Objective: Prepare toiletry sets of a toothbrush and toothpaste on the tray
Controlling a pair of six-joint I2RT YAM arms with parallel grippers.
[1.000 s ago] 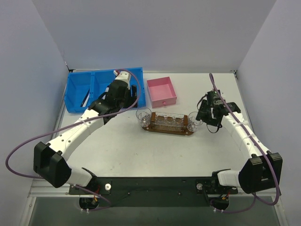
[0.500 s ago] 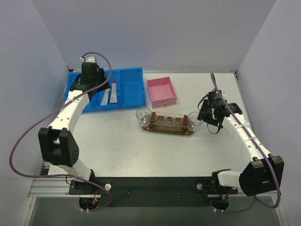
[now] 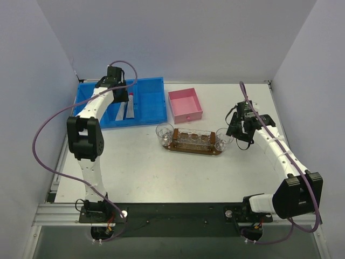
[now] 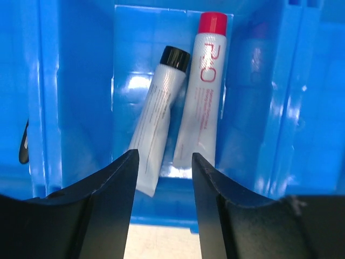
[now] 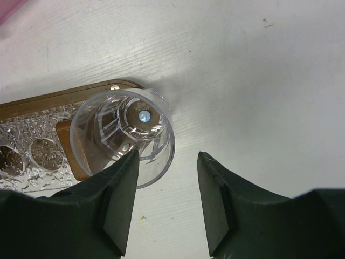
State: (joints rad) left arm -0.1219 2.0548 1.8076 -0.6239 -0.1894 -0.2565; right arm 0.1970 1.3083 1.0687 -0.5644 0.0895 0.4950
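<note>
Two white toothpaste tubes lie side by side in the blue bin (image 4: 75,81), one black-capped (image 4: 161,113) and one red-capped (image 4: 202,102), with their flat ends towards me. My left gripper (image 4: 164,156) hangs open above the tubes, inside the bin's near wall, and holds nothing. From above the tubes (image 3: 125,109) show beside the left gripper (image 3: 121,94). The brown tray (image 3: 191,148) carries an empty clear cup at each end (image 3: 164,131) (image 3: 222,137). My right gripper (image 5: 168,156) is open beside the right cup (image 5: 126,135), whose rim reaches just past its left finger. No toothbrush is clearly in view.
A pink square box (image 3: 185,105) stands behind the tray. A clear embossed holder (image 3: 194,139) with several round wells sits along the tray's middle. A dark sliver (image 4: 22,143) shows in the bin's neighbouring compartment.
The left arm has swung off the bin's right part, out to the left, then back above the tubes, its jaws narrowing. The right gripper has stayed by the cup, its jaws slightly narrower.
</note>
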